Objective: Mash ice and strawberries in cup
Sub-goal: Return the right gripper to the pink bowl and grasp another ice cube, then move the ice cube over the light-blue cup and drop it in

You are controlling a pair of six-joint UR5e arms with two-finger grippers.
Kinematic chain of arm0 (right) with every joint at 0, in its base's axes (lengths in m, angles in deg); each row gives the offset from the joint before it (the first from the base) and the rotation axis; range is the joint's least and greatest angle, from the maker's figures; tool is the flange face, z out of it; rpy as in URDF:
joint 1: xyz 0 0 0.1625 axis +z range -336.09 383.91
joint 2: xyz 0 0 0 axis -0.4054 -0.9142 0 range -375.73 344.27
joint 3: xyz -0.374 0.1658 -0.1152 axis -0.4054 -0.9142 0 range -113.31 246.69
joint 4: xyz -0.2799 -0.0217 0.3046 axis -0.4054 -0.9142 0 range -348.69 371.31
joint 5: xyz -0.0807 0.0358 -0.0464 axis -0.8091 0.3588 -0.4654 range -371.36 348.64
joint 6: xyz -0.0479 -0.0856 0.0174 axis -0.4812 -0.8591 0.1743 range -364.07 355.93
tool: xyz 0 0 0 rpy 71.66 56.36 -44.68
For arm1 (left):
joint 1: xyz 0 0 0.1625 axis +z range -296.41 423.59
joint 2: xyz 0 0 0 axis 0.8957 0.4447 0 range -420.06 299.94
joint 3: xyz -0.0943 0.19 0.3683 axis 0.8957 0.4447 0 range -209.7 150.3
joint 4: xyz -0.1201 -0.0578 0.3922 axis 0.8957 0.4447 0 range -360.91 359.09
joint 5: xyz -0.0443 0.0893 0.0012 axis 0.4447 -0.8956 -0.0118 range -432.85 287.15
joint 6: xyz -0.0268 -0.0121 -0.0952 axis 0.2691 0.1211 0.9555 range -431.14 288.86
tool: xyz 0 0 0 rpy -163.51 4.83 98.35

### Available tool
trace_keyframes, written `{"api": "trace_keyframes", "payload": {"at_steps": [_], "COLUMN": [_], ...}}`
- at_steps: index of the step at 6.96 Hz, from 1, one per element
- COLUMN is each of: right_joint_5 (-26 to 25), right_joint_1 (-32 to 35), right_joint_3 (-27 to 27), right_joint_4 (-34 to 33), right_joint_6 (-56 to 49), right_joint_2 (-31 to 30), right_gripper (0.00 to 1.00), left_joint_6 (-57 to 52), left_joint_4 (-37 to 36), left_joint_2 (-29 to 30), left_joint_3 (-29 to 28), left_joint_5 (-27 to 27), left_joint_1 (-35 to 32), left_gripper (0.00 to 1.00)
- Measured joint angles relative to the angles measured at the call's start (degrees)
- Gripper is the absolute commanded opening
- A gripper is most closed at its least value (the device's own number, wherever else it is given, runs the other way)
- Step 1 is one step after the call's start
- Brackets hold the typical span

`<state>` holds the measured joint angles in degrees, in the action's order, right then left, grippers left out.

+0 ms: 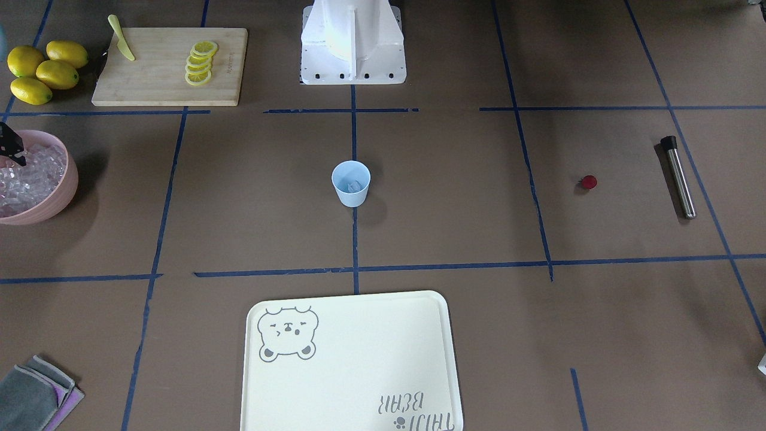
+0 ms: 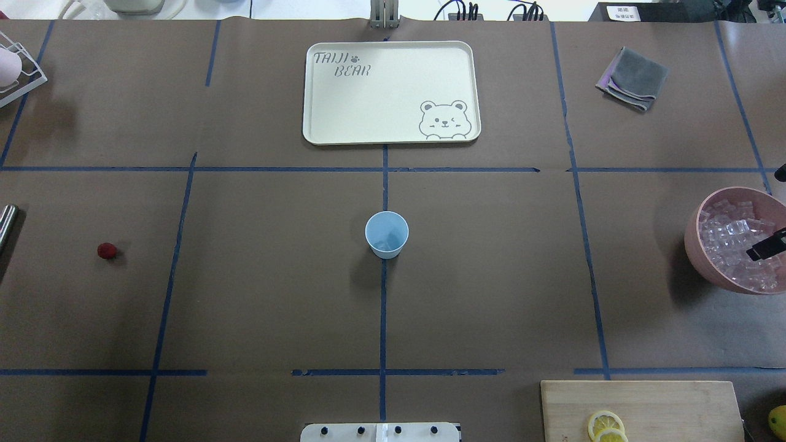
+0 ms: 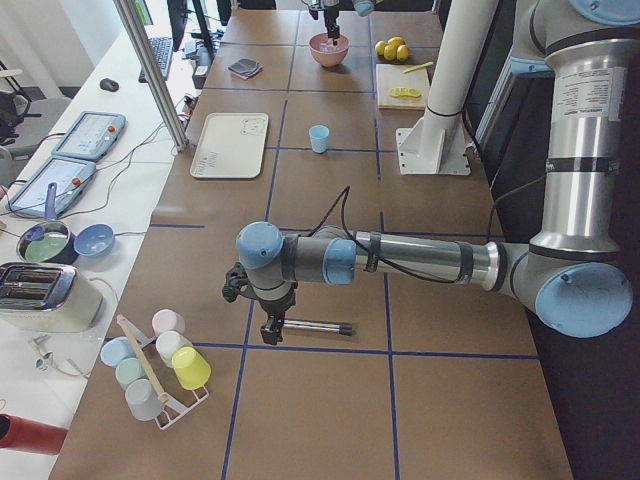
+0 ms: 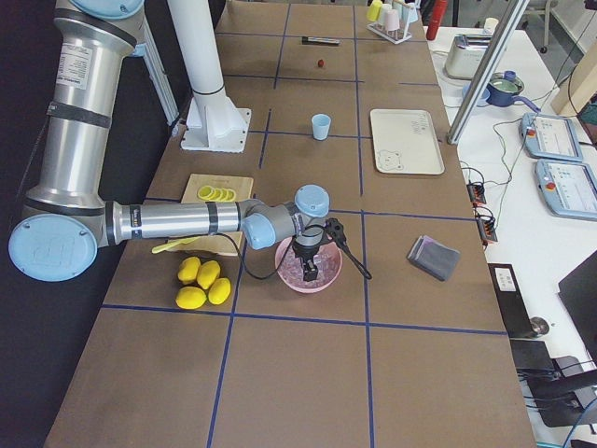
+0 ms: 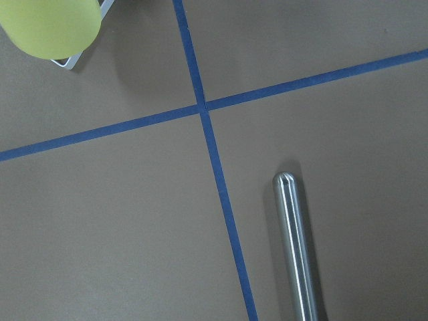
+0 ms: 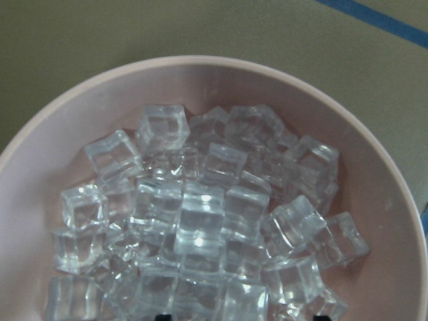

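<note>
The pale blue cup [image 1: 351, 182] stands upright at the table's middle, also in the overhead view [image 2: 387, 234], with a clear ice cube [image 1: 358, 186] inside. More ice [image 6: 200, 221] fills the pink bowl [image 2: 695, 242]. The red strawberry [image 1: 589, 182] lies alone on the table, far from the cup. My right gripper [image 2: 764, 247] hangs over the bowl; its two tips at the right wrist view's bottom edge stand wide apart, open, just above the ice. My left gripper [image 3: 262, 328] hovers over a steel muddler [image 5: 294, 247]; I cannot tell whether it is open or shut.
A cream bear tray [image 1: 353, 359] lies in front of the cup. A cutting board [image 1: 161, 84] with lemon slices and a yellow knife [image 1: 121, 39], whole lemons [image 1: 45, 70], a grey cloth [image 1: 33, 395], and a rack of cups [image 3: 155, 365] sit around the edges.
</note>
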<state>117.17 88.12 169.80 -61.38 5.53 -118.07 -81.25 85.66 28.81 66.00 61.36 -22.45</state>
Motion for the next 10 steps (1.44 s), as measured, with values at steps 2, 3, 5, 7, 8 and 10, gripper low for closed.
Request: {"api": "trace_keyframes", "payload": {"at_steps": [2, 3, 5, 7, 8, 10], "right_joint_5": [-0.31, -0.34, 0.60, 4.05, 5.90, 9.19], "right_joint_1": [-0.04, -0.04, 0.66, 2.20, 2.36, 0.56], "right_joint_3": [-0.01, 0.10, 1.00, 5.22, 7.74, 11.36], "right_joint_4": [0.05, 0.16, 2.27, 3.08, 3.23, 3.51], "right_joint_6": [-0.10, -0.20, -0.27, 1.68, 6.36, 22.34], "right_joint_2": [0.09, 0.14, -0.18, -0.80, -0.61, 4.25], "right_gripper": [0.00, 0.00, 0.00, 0.00, 0.00, 0.00], "left_joint_6": [0.00, 0.00, 0.00, 0.00, 0.02, 0.04], "left_joint_4": [0.00, 0.00, 0.00, -0.04, -0.02, -0.02], "left_joint_2": [0.01, 0.00, -0.01, -0.01, -0.01, -0.02], "left_joint_3": [0.00, 0.00, 0.00, 0.03, 0.06, 0.07], "left_joint_5": [0.00, 0.00, 0.00, 0.00, 0.00, 0.36], "left_joint_1": [0.00, 0.00, 0.00, 0.00, 0.00, 0.00], "left_gripper": [1.00, 1.00, 1.00, 1.00, 1.00, 1.00]}}
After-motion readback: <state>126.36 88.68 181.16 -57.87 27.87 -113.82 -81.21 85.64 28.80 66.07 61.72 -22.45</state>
